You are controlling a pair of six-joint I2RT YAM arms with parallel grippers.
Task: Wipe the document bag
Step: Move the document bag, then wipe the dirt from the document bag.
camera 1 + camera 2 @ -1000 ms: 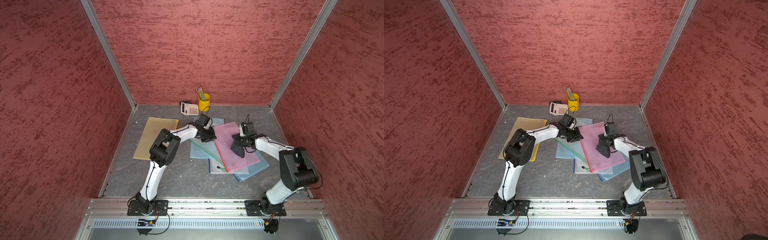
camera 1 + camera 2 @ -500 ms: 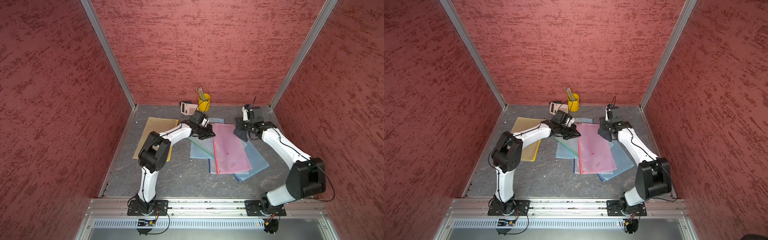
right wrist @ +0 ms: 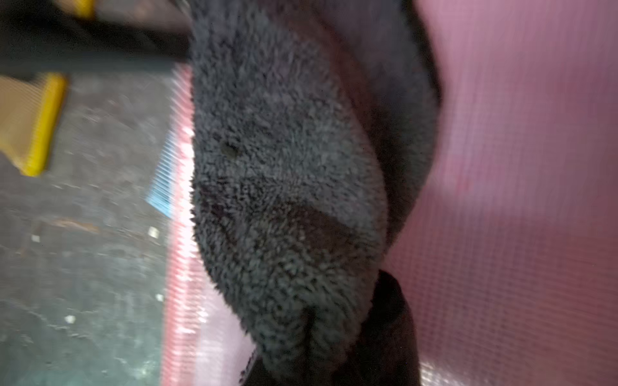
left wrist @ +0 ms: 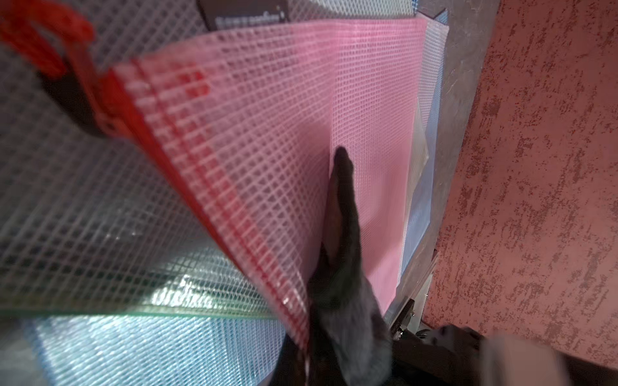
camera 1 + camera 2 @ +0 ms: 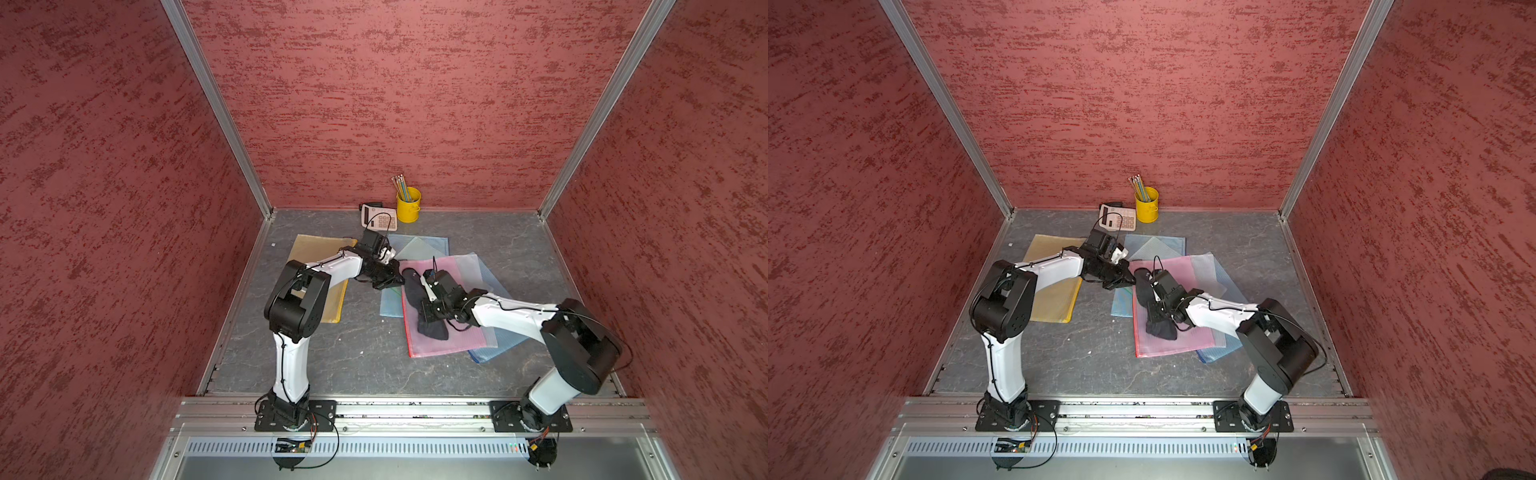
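Grip check: your right gripper (image 5: 429, 311), jaws clamped on the dark grey fleecy cloth (image 5: 432, 330), rests on the pink mesh zip document bag (image 5: 457, 340), mid-table atop blue mesh folders (image 5: 498, 348). The cloth lies along the bag's left long edge. Left gripper (image 5: 392, 276) pinches shut on the far zip corner. Bare pink lies rightward, so sweep that way.

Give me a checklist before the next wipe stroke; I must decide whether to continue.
1. Cloth gripped: ok, right gripper shut on the dark cloth.
2. Cloth on target: ok, it lies on the pink document bag.
3. Bag anchored: ok, left gripper shut on its far corner.
4. Bag flat: not ok, that corner curls up in the left wrist view.
5. Gap between cloth tip and left gripper: not ok, they nearly touch.
6. Calculator and pencil cup clear: ok, both by the back wall.
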